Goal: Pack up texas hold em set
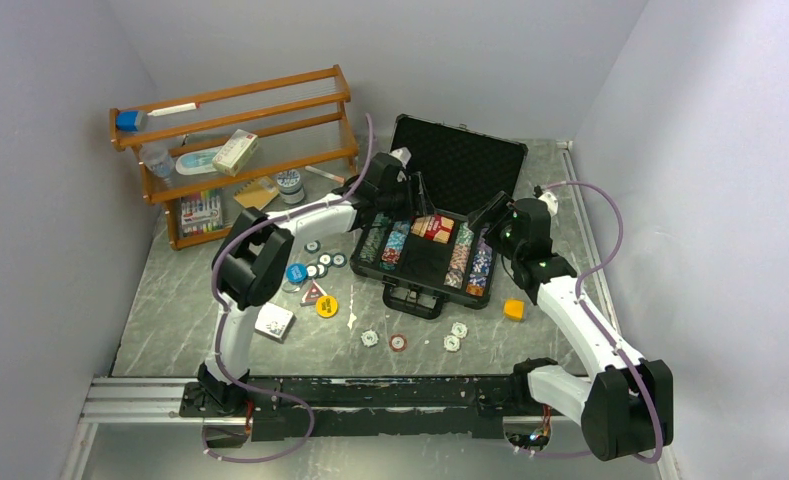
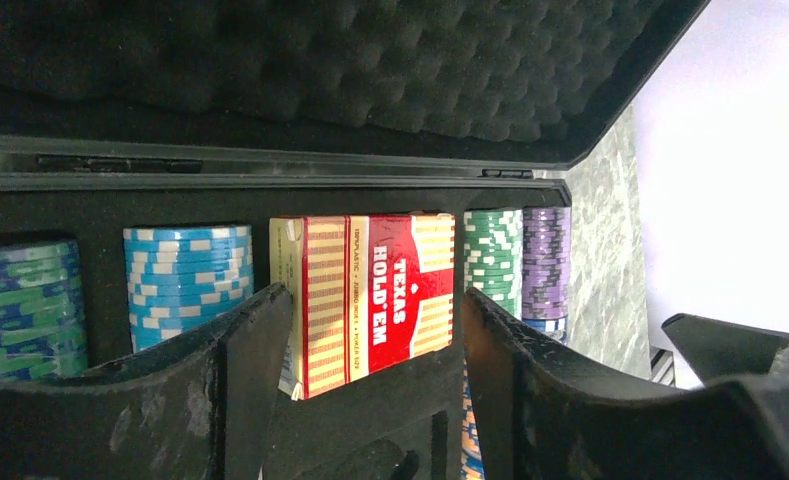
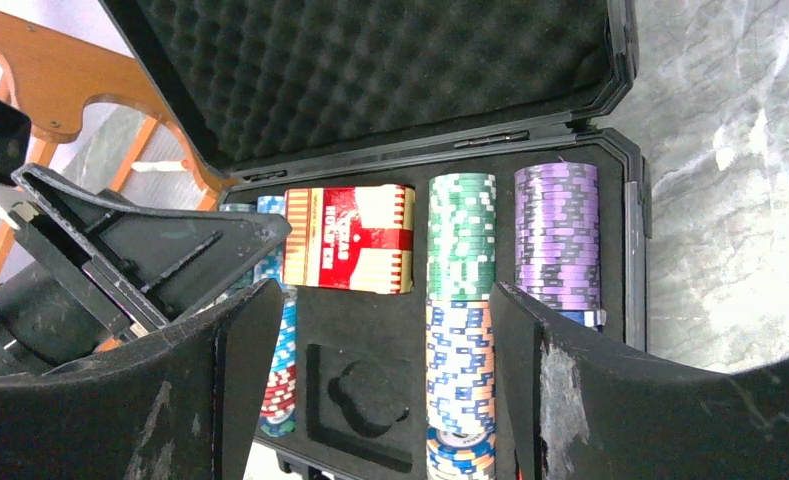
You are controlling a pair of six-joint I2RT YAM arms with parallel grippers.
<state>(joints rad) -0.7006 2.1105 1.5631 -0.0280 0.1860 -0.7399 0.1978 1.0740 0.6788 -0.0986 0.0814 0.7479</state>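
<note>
Left fingers [image 2: 245,380] stand apart on either side of the red card deck [image 2: 375,295]. One tip is at the deck's edge and the other just off it, so I read no grip. Right fingers [image 3: 560,400] are spread wide above the case [image 3: 627,200] with nothing between them. The deck sits at the back of the case's middle compartment, below the raised foam lid [image 1: 460,160]. Chip rows flank it: blue chips [image 2: 185,280] on one side, green chips [image 3: 460,230] then purple chips [image 3: 557,235] on the other. The case lies open mid-counter [image 1: 170,310], handle [image 1: 415,300] toward the arm bases. I see loose chips [image 1: 398,342] and white tokens [image 1: 369,338] on the counter in front of it. An orange cube [image 1: 513,309] lies just right of the case, and a wooden rack [image 1: 235,150] stands at back left.
</note>
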